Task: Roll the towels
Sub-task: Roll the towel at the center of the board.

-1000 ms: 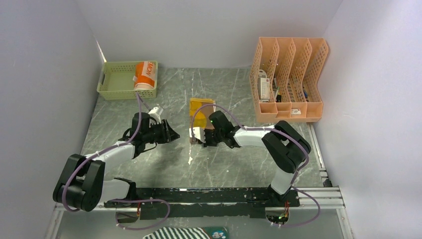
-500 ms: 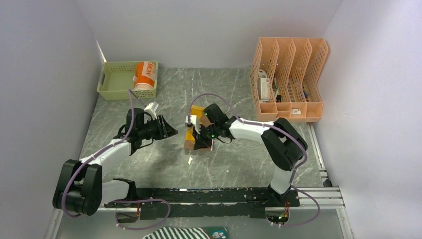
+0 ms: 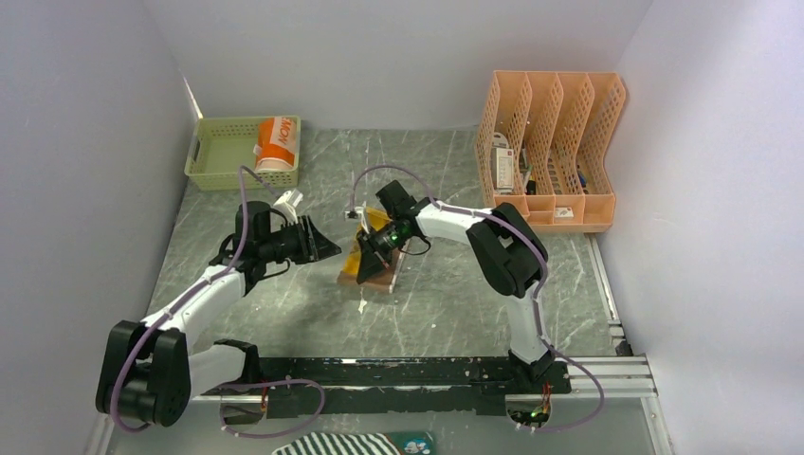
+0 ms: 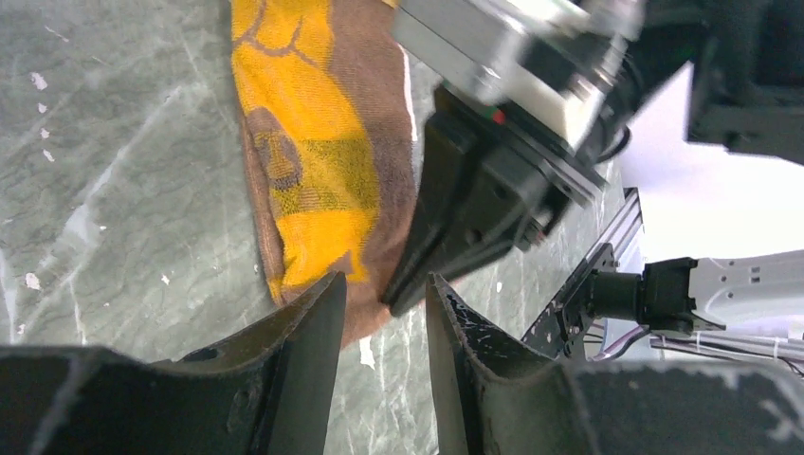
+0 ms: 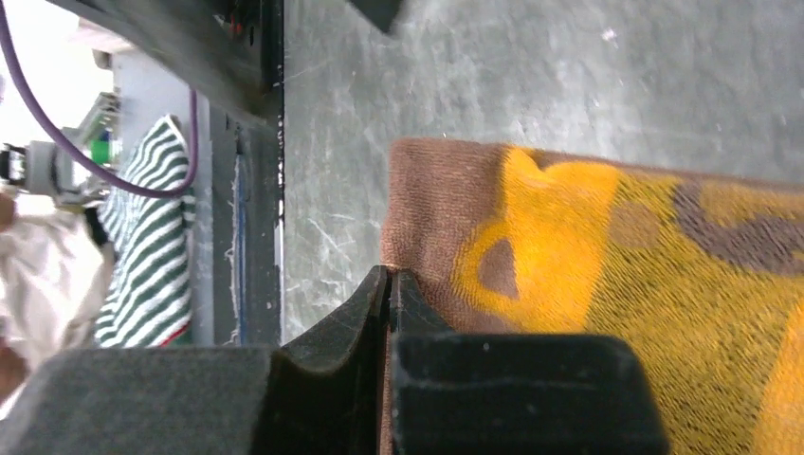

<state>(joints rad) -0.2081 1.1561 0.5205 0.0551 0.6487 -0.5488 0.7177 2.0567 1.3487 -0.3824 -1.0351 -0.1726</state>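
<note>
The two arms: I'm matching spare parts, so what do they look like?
The left arm and right arm: white shells, bulky black joints, a thin purple cable looping along each. The left pincer and right pincer: black, tapering.

The top camera looks down from above and behind the arm bases (image 3: 531, 365), taking in the whole table (image 3: 284, 313). The left wrist camera sits low and close, facing out through the left gripper (image 4: 384, 284) at the yellow towel (image 4: 313, 180) and the right gripper (image 4: 398, 294). The right wrist camera looks along its own fingers (image 5: 332, 379), very near the same towel, which all three views share
</note>
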